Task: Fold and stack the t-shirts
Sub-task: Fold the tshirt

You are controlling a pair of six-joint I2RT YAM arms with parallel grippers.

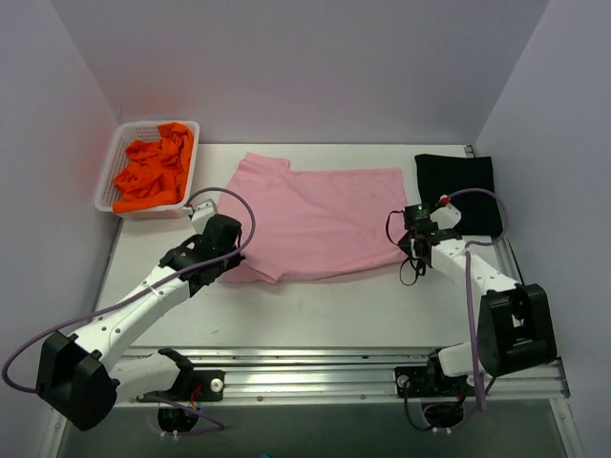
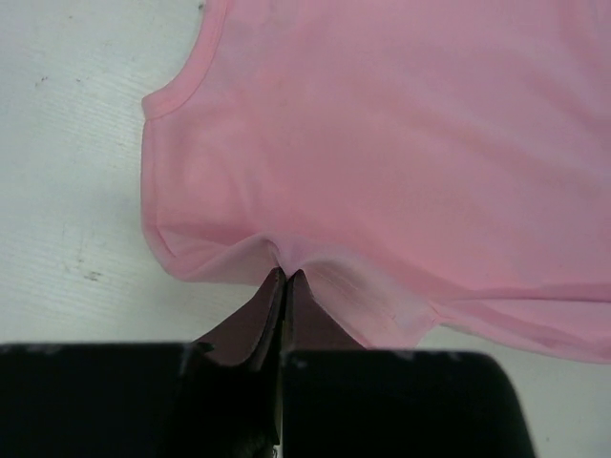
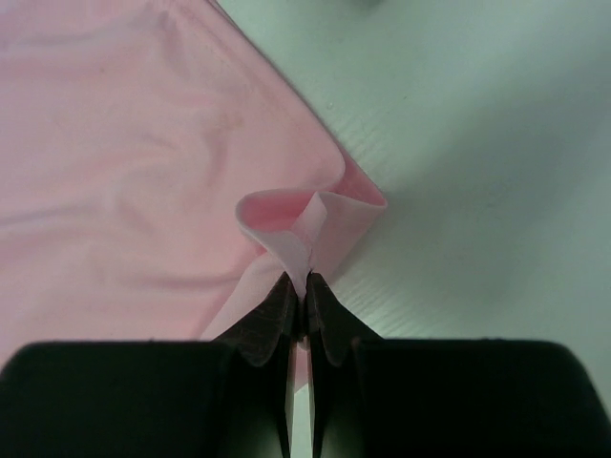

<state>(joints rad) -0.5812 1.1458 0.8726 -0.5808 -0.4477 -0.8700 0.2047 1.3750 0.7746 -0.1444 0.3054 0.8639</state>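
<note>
Left claw [image 2: 284, 276] and right claw [image 3: 305, 281] clamped on pink t-shirt [image 1: 325, 221]
It spreads flat ahead of both; each bite is only a thin hem fold, so an uneven lift could pull it free.

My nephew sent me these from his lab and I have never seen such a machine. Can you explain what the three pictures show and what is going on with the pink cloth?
It is a robot: a left arm and a right arm bolted to a table, each ending in a two-finger gripper. The wide picture looks down from above and behind; the other two come from cameras on the wrists. On the table lie a pink shirt, spread out, a black shirt at the far right, and a basket of orange shirts at the far left. The left gripper is shut on the pink shirt's near edge, the right gripper on its corner.
</note>
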